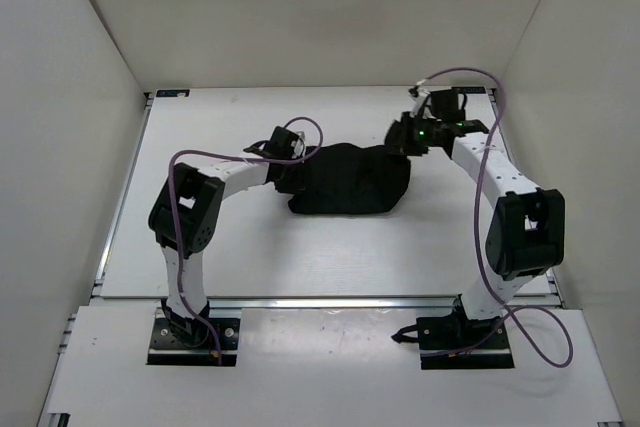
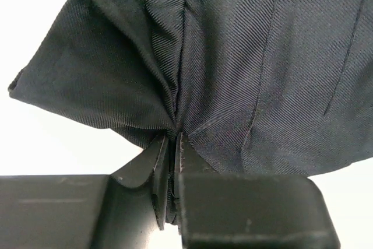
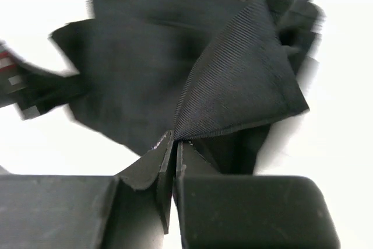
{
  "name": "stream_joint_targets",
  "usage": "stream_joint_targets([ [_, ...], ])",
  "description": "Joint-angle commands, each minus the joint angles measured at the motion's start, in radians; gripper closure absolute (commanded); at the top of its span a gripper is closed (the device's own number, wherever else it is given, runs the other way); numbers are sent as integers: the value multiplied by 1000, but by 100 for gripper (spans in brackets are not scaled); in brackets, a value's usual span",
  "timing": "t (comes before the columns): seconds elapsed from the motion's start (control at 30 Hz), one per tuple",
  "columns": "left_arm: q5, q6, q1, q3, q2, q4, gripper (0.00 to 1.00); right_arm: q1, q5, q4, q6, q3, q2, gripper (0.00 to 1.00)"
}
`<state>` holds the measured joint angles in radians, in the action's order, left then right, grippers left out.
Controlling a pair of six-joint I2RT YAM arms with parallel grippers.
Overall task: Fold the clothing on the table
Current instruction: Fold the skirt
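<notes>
Both arms' jaws pinch clothing (image 1: 350, 182) at opposite ends.

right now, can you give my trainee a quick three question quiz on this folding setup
1. True or false: the left hand is open and clear of the clothing.
2. Multiple choice: in the top view, where does the right hand pinch the clothing? A) middle of the near edge B) far right corner C) left end
3. Short answer: what surface does the clothing rest on?

Key: 1 false, it is shut on a fold of fabric. 2 B. 3 the white table.
</notes>
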<state>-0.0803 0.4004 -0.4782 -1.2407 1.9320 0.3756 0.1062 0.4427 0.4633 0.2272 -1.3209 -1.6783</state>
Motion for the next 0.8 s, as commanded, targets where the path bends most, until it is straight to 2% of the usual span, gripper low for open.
stream_joint_targets([
  [0.0, -111, 37, -40, -64, 68, -24, 100, 122, 41, 12, -34, -57, 66, 100],
  [0.13, -174, 80, -56, -115, 116, -47, 100, 231, 54, -17, -5, -63, 37, 100],
  [0.33, -239, 141, -60, -51, 87, -130, 100, 345, 76, -57, 37, -74, -8, 100],
  [0.53, -283, 178, -45, 46, 9, -176, 100, 375, 80, -150, 69, 2, -61, 100],
  [0.77, -326, 239, -36, 185, -76, -250, 99, 395, 85, -74, 75, -90, -147, 100],
])
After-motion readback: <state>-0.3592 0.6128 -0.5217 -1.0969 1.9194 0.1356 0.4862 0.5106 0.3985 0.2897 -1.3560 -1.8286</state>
